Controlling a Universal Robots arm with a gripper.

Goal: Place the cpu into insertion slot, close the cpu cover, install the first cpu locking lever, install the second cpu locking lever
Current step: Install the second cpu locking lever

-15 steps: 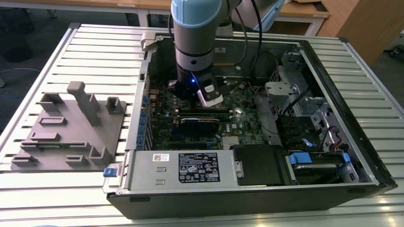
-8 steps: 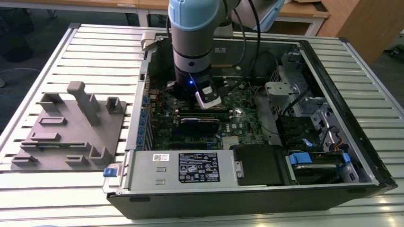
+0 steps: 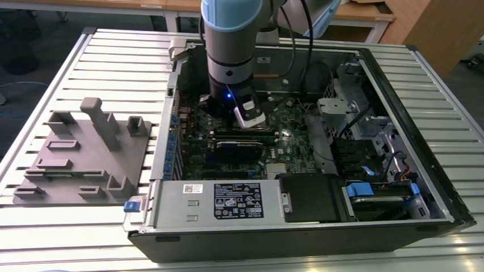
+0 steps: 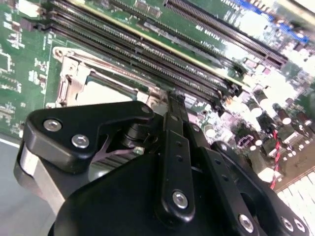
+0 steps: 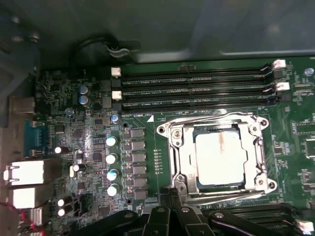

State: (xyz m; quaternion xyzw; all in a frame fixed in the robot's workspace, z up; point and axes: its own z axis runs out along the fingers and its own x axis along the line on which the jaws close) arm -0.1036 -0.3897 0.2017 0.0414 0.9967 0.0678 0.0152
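One cpu [image 5: 220,160], dull silver square with a faint rusty smear on top, sits in the insertion slot [image 5: 215,156] with the cpu cover [image 5: 183,156] shut down around it. No reading off the board print or the power supply label [image 3: 237,201]. Long black memory slots [image 5: 197,88] run at the cover's 12 o'clock. The claw [image 5: 172,194] looks pinched closed, empty, at the cover's 8 o'clock corner.

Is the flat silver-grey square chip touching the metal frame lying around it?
Touching: in the first wrist view the frame lies closed over the chip's edges.
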